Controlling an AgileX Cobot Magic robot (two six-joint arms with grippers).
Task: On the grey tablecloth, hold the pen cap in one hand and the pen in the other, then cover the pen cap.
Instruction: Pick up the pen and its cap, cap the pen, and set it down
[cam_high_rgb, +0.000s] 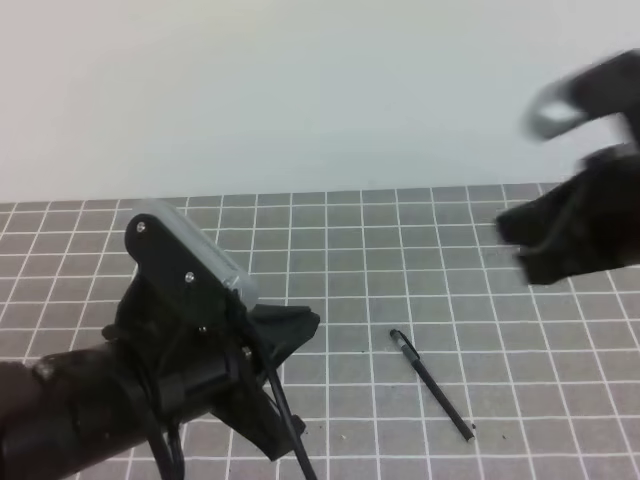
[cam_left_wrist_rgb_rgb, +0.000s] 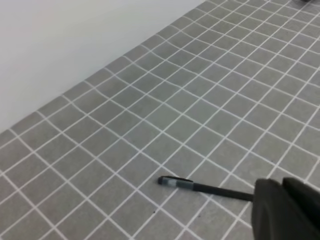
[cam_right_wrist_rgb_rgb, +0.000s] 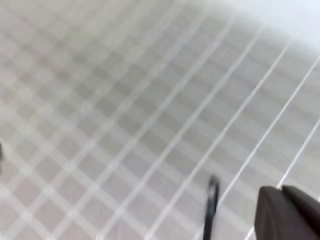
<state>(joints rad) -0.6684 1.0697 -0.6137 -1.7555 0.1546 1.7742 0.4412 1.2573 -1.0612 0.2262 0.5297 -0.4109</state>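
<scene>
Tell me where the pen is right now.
In the high view the pen lies flat on the grey tablecloth, right of centre near the front edge, between the two arms and touched by neither; the left hand is nearest, to its left.

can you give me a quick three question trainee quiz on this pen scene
1. True or false: the pen lies flat on the grey tablecloth.
2. Which end effector is nearer the pen in the high view? A) left B) right
3. Fill in: neither end effector is ____ the pen.

Key: 1 true. 2 A, the left end effector sits low beside it, while the right end effector is blurred and up toward the far right. 3 holding.
</scene>
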